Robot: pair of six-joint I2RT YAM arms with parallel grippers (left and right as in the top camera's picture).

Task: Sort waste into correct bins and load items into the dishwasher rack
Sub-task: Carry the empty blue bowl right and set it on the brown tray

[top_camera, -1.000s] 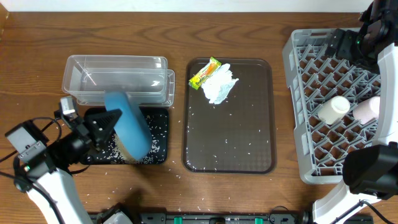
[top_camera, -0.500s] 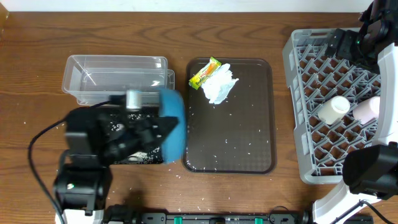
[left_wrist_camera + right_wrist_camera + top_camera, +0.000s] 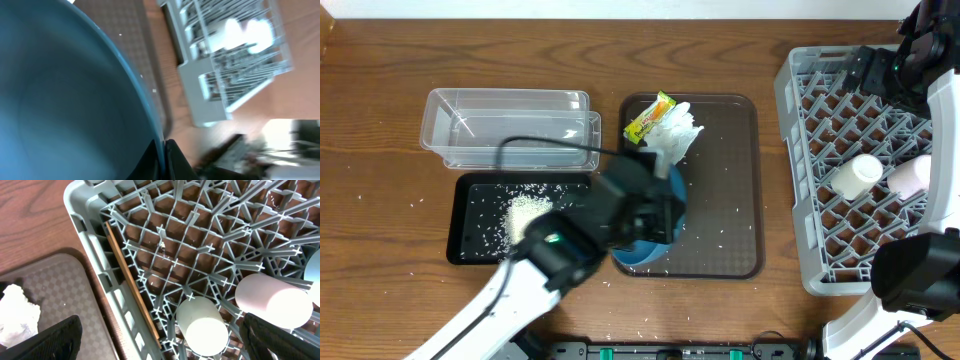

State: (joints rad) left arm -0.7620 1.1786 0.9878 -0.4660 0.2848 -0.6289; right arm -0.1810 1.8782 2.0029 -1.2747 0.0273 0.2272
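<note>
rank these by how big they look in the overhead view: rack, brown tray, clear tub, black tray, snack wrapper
1. rack, though the frame edge cuts it off
2. brown tray
3. clear tub and black tray: look alike, not ranked
4. snack wrapper

A dark brown wooden table [image 3: 380,70] fills the scene. A flat brown rectangular serving tray with rounded corners [image 3: 720,200] lies on it right of centre, long sides running near to far. A black bar with green parts [image 3: 650,352] lines the near edge.
</note>
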